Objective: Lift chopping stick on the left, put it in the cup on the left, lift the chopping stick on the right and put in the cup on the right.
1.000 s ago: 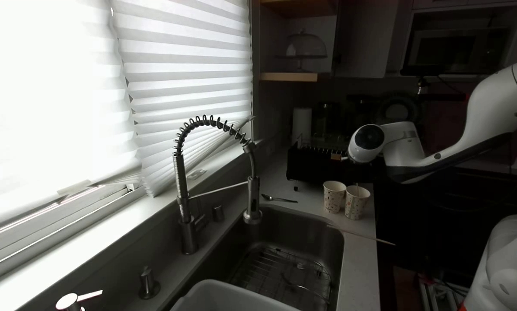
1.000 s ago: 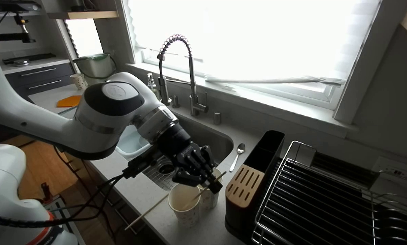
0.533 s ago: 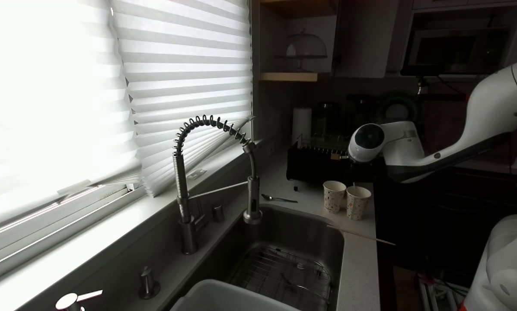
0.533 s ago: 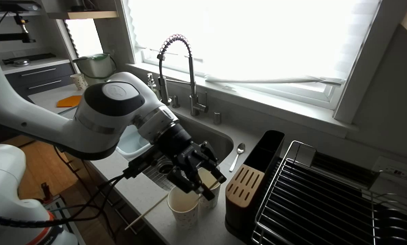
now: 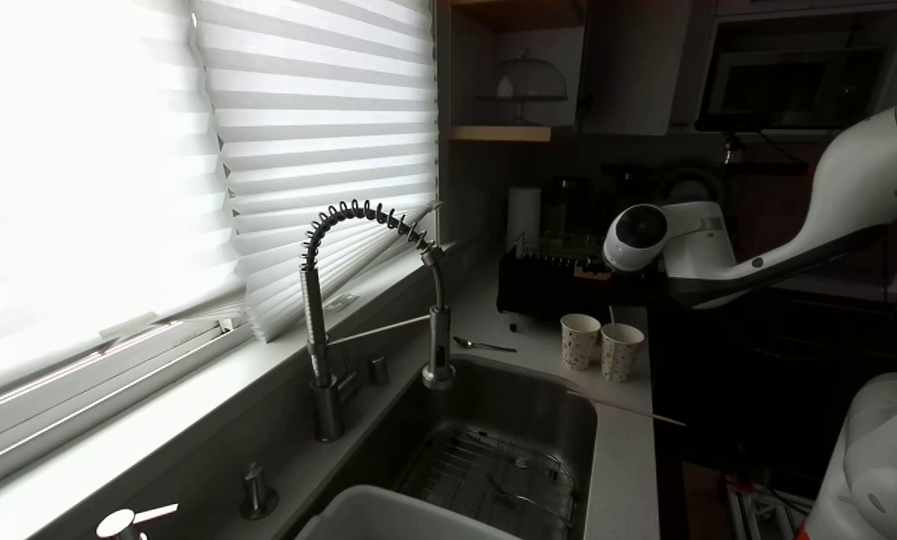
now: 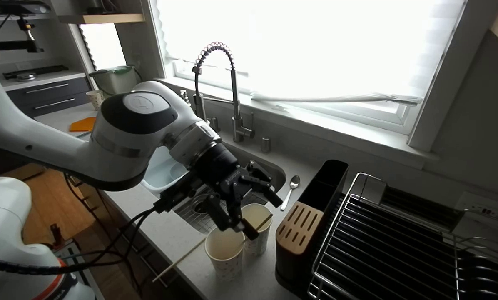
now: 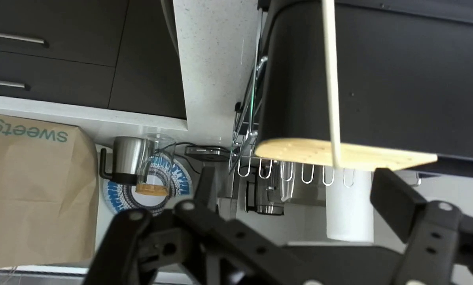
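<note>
Two spotted paper cups stand side by side on the counter. The cup nearer the counter's front edge (image 6: 226, 266) holds a chopping stick (image 6: 265, 221), which leans out over its rim toward the cup beside it (image 6: 262, 241). That second cup has no stick visible in it. Across the counter edge lies another chopping stick (image 6: 178, 263), one end overhanging. Just above the cups, my gripper (image 6: 264, 216) is open, its fingers spread. In the wrist view the leaning stick (image 7: 331, 79) ends above the wide gap between the fingers, touching neither visible pad (image 7: 398, 202).
Beside the cups stands a black utensil holder with a slotted wooden lid (image 6: 300, 227), then a wire dish rack (image 6: 382, 233). A spoon (image 6: 290, 193) lies behind them. The sink (image 5: 508, 390) and its tall faucet (image 5: 439, 345) border the counter. A paper bag (image 7: 38, 198) shows farther off.
The gripper has opened from shut on the chopping stick and let it go, then risen slightly. The stick has settled lower, and its cup has shifted a little. The counter stick has not moved.
</note>
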Tool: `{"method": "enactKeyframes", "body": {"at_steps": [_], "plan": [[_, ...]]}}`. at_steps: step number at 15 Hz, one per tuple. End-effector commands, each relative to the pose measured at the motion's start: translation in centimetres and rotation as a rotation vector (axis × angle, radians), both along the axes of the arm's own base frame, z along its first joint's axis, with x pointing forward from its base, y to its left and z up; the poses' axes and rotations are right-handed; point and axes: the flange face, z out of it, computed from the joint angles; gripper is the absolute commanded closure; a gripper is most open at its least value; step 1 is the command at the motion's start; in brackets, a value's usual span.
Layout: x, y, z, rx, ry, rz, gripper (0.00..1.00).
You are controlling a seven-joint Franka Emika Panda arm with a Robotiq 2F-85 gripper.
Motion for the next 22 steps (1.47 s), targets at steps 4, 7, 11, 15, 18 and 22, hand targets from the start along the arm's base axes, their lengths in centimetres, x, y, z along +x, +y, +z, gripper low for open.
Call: {"method": "enactKeyframes", "body": {"at_steps": [4, 7, 11, 15, 18, 22], "plan": [[0.5, 1.6, 6.1, 0.142, -0.164, 0.085, 0.0], [0.9, 3.5, 7.2, 0.29, -0.198, 0.143, 0.0], [1.6, 5.8, 7.8, 0.47, -0.172, 0.244, 0.0], [2.0, 7.5, 7.5, 0.621, -0.069, 0.386, 0.0], [1.9, 8.7, 6.9, 0.707, 0.033, 0.502, 0.0], [1.4, 10.3, 5.6, 0.806, 0.228, 0.618, 0.0]]}}
